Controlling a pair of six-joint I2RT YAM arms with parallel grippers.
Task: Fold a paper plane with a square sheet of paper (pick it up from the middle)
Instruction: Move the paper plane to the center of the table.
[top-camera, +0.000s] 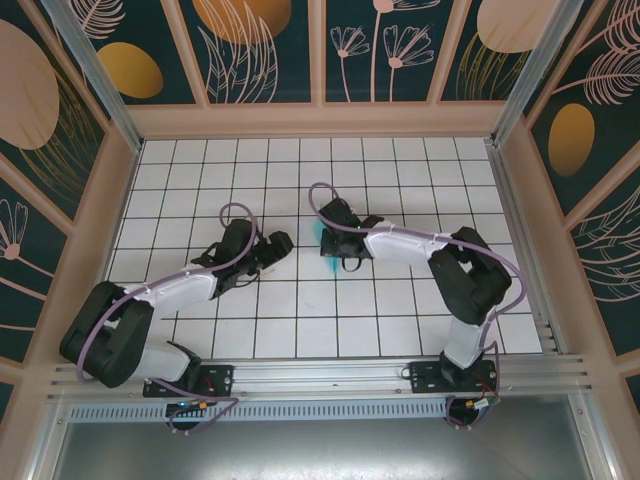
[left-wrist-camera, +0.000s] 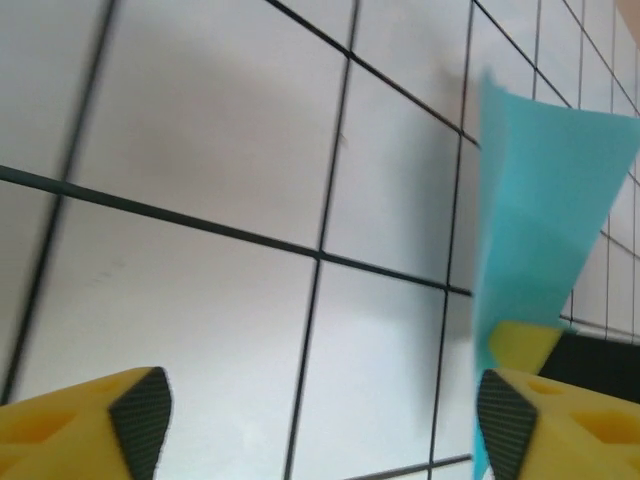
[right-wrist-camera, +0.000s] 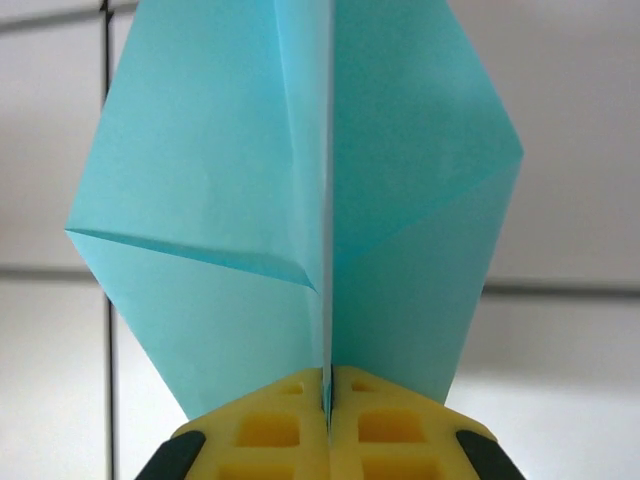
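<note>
One firm pinch: clamping the paper (right-wrist-camera: 200, 200) along its centre crease with the right gripper (right-wrist-camera: 328, 388), holding the left gripper (left-wrist-camera: 322, 415) released beside it, avoiding twisting.

Top of paper (right-wrist-camera: 420, 200) cropped by edge.

Your right tool (right-wrist-camera: 328, 400) has its yellow fingers (right-wrist-camera: 270, 430) pressed together on the centre ridge of the light-blue paper (right-wrist-camera: 220, 200). You see two folded flaps spreading left and right of that ridge, the left one creased diagonally. Behind lies the white gridded worktop (right-wrist-camera: 570, 150), blurred, probably clear of the paper.
</note>
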